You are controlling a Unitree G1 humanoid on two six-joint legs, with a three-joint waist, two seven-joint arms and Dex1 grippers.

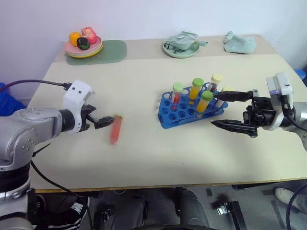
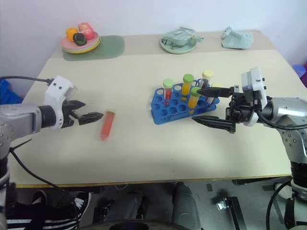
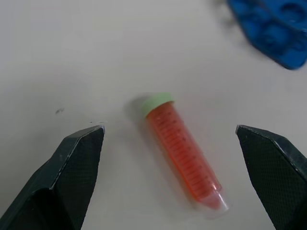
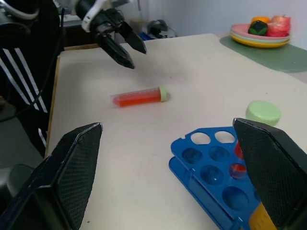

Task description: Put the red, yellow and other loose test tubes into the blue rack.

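red tube [image 1: 115, 128] lying loose on counter [image 1: 144, 158], at 9 o'clock of blue rack [image 1: 191, 111] | left gripper [image 1: 106, 121] released, hovering beside it | right gripper [image 1: 230, 111] released, empty

Bright, even, diffuse light falls from above over the pale bench [image 1: 144, 158], with no hard glare on it. Shadows are soft: a faint one lies beside the red tube [image 1: 115, 128] near the bench's left edge, and a darker one sits under the blue rack [image 1: 189, 112]. The head views are fairly sharp. In the left wrist view the tube is crisp while the rack corner is blurred; the near fingers [image 4: 62, 177] in the right wrist view are soft
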